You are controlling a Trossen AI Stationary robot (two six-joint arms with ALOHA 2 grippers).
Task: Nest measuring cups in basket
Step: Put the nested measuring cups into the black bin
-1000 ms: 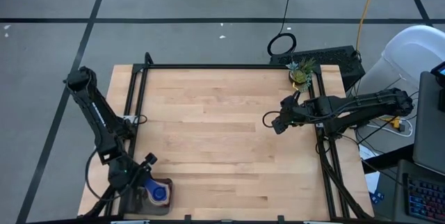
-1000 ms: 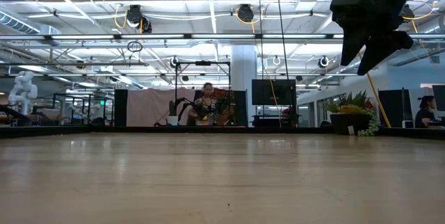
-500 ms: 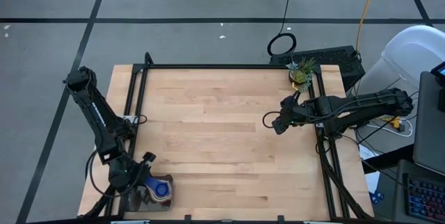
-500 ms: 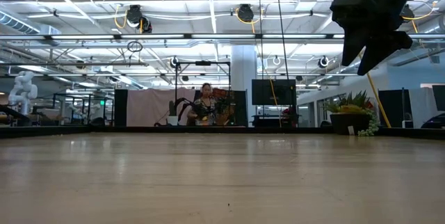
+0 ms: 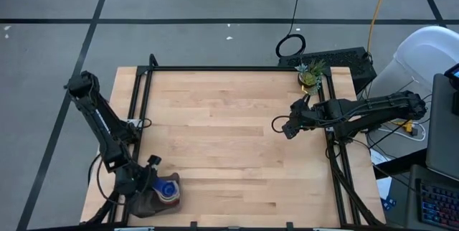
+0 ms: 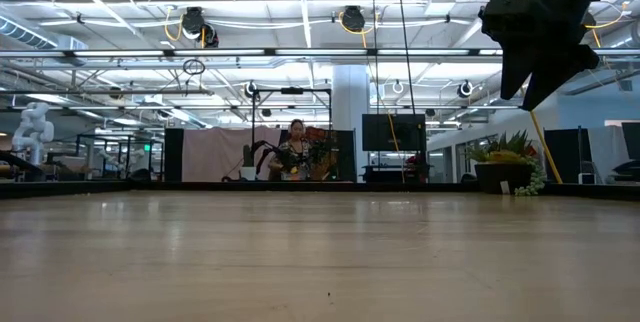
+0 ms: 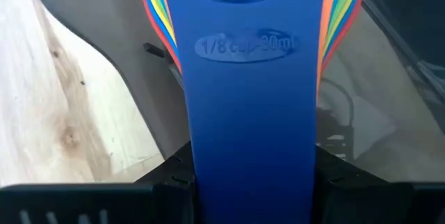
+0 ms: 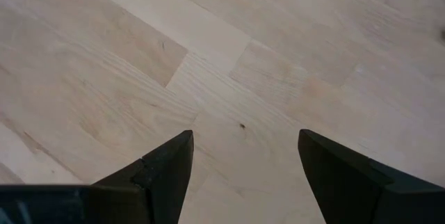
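Observation:
The nested measuring cups (image 5: 169,188) sit inside the dark grey translucent basket (image 5: 149,204) at the table's near left corner. A blue cup is on top. Edges of red, orange, yellow, green and light blue handles (image 7: 158,12) fan out under it. My left gripper (image 5: 153,183) is shut on the stacked handles, slanting down from the left. The basket's wall (image 7: 118,57) shows around the stack. My right gripper (image 5: 283,127) hangs open above the right half of the table, with bare wood between its fingers (image 8: 167,168). My left gripper pinches the stacked handles between its two fingers, which stand at the two long side edges of the blue top handle (image 7: 254,147), near its free end. The fingers slant down along the handle. The cup bowls lie within the basket; whether they rest on its floor is hidden.
A black frame rail (image 5: 140,109) runs along the table's left, far and right sides. A small potted plant (image 5: 309,75) stands at the far right corner. Bare wood (image 5: 229,138) spreads between the two arms. A person (image 6: 296,147) sits far off in the room.
My left gripper has rolled about its own line and sunk a little. The blue cup on top of the stack has shifted slightly toward the far edge, and the basket has turned with it. The right arm has kept still.

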